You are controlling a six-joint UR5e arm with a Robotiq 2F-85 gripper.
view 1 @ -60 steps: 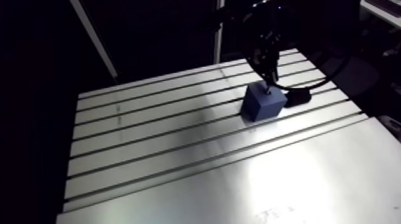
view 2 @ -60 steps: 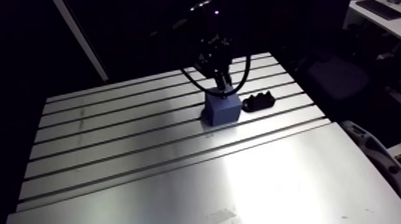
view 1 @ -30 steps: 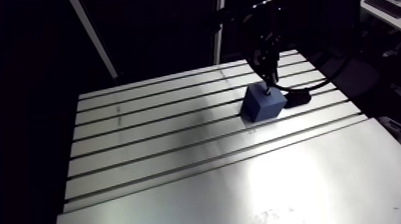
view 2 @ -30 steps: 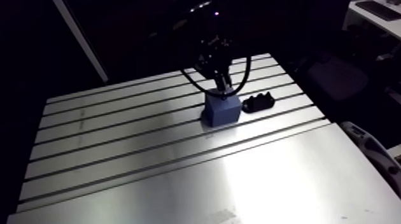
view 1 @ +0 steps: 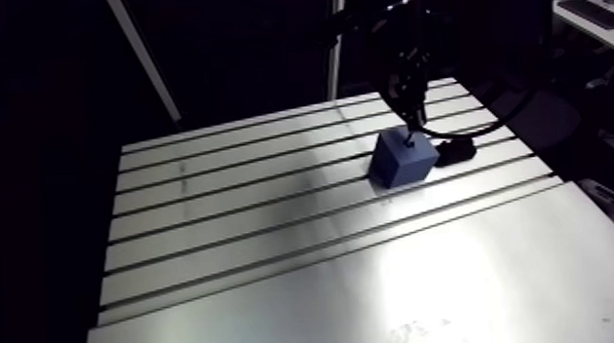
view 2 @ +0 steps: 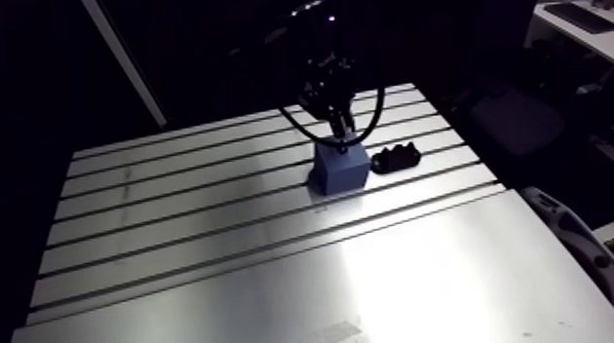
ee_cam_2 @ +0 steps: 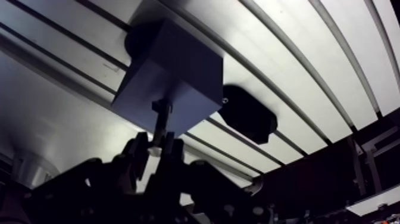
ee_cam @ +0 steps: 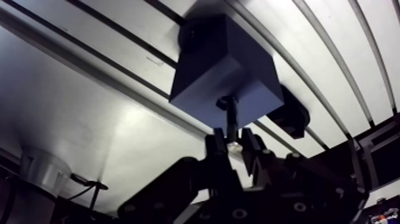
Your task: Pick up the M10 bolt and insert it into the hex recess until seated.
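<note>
Slotted aluminium table [view 1: 274, 233] fills the arm view, its bare metal bright under the lamp. On it stands one blue block [view 1: 400, 160] with one black holder [view 2: 395, 159] just beside it. The single gripper [ee_cam: 233, 142] hangs straight over the block. In the wrist view its two fingers [ee_cam: 217, 144] are clamped on the near end of the one M10 bolt [ee_cam: 230, 119]. The bolt's shank runs on from them to the block's top face. Its far end looks to meet that face, but the hex recess itself cannot be made out behind it, so whether the bolt has entered is not clear. Being steel, the bolt should be stiff and fairly heavy for its size. It is also smooth enough to slip or tilt in a light pinch. A firm hold across the end away from the block, with the shank kept square to the face, seems the safest grip for pressing it home. The block is free-standing and may shift under a sideways push.
</note>
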